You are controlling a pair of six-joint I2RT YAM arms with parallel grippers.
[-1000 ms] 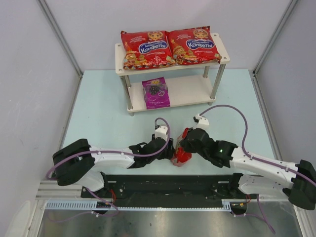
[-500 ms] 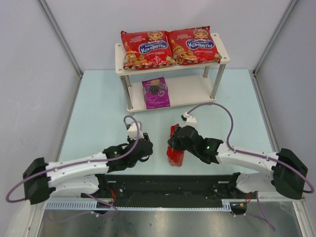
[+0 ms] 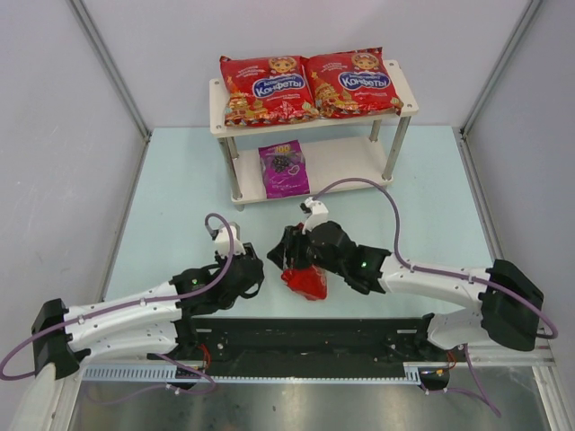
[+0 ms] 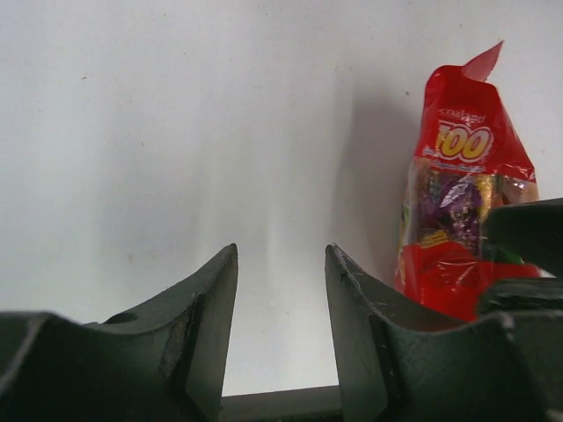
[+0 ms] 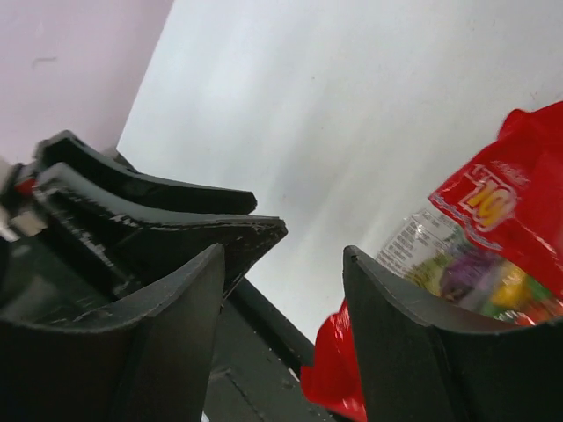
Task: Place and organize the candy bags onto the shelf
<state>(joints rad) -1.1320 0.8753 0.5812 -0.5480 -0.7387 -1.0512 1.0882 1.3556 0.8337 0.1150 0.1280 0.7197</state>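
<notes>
The small red candy bag [image 3: 306,282] with colourful gummies rests on the table near the front edge. My right gripper [image 3: 286,259] hovers at its left end and stands open [image 5: 283,255]; the bag [image 5: 493,255] is outside the right finger, not between the jaws. My left gripper [image 3: 253,271] is open and empty [image 4: 281,251], a little to the left of the bag [image 4: 462,193]. Two large red candy bags [image 3: 266,90] [image 3: 352,83] lie side by side on the top board of the shelf [image 3: 404,106]. A small purple candy bag [image 3: 284,169] lies on the lower board.
The right part of the shelf's lower board [image 3: 346,162] is bare. The black base rail [image 3: 305,337] runs along the near edge behind both arms. Grey walls and metal corner posts [image 3: 112,72] bound the table on the left, right and back.
My right gripper has opened and let go of the small red bag, which has slumped onto the table. The right arm has shifted left. The left arm has pulled back from the bag.
</notes>
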